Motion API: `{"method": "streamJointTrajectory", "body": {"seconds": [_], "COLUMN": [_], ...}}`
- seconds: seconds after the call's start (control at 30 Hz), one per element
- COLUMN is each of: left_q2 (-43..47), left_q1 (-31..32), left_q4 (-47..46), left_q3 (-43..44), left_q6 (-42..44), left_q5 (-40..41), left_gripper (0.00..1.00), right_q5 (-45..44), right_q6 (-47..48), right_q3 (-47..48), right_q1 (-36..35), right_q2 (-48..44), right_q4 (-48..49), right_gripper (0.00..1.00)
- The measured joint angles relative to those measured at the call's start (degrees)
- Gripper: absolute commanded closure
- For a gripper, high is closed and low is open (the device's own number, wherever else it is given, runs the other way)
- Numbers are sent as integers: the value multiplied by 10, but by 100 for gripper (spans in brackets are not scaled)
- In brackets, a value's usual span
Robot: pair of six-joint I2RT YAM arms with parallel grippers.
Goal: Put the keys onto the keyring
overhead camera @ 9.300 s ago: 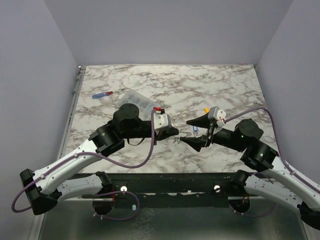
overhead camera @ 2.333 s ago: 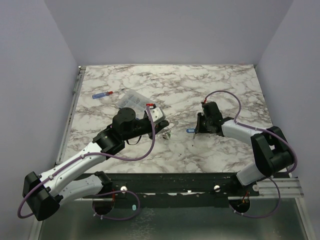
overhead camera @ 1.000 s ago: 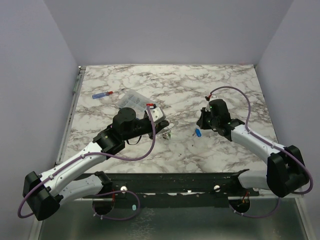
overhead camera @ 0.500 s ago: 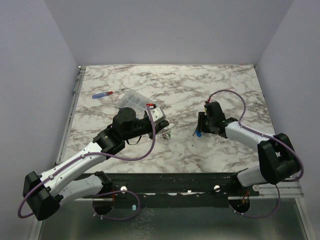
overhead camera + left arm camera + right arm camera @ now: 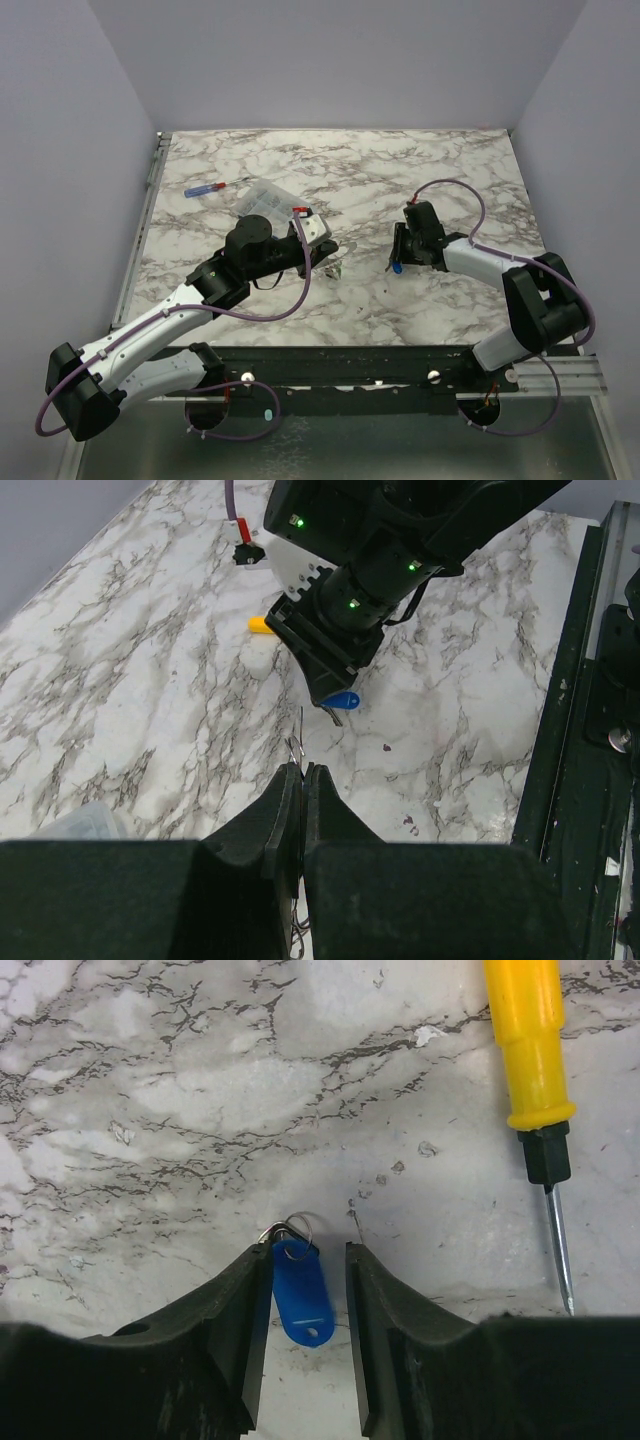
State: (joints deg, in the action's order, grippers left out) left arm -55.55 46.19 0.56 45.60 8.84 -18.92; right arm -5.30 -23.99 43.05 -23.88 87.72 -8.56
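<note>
Between black fingers (image 5: 232, 1312), glossy oblong blue tag (image 5: 303, 1296) on marble (image 5: 150, 1090)

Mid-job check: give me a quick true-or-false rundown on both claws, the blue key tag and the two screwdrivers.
1. The right claw has its fingers on either side of the blue plastic key tag. True.
2. The left claw is wide open. False: it is shut on the thin silver wire keyring.
3. A yellow-handled screwdriver lies on the marble table near the right claw. True.
4. The blue tag is threaded on the wire keyring. False: it lies on the table, apart from the keyring.
5. The red-and-blue-handled screwdriver lies by the table's right edge. False: it is at the far left.
</note>
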Motion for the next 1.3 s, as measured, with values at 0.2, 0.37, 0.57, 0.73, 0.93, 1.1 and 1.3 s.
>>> {"method": "streamJointTrajectory", "body": {"seconds": [0.2, 0.37, 0.57, 0.73, 0.93, 1.1, 1.3], "left_q2": [0, 0, 0, 0, 0, 0, 0], "left_q1": [0, 0, 0, 0, 0, 0, 0], "left_q4": [0, 0, 0, 0, 0, 0, 0], "left_q3": [0, 0, 0, 0, 0, 0, 0], "left_q6": [0, 0, 0, 0, 0, 0, 0], "left_q5": [0, 0, 1, 1, 1, 1, 1], "left_gripper": [100, 100, 100, 100, 100, 100, 100], "right_q5": [0, 0, 2, 3, 2, 5, 9], "right_q6": [-4, -7, -11, -16, -22, -26, -31], "right_q3": [0, 0, 0, 0, 0, 0, -3], "right_q1": [1, 6, 10, 11, 11, 17, 19], "right_q2": [0, 0, 0, 0, 0, 7, 15], "right_q4": [12, 18, 31, 31, 31, 35, 43], "right_gripper": [60, 62, 68, 66, 63, 65, 72]}}
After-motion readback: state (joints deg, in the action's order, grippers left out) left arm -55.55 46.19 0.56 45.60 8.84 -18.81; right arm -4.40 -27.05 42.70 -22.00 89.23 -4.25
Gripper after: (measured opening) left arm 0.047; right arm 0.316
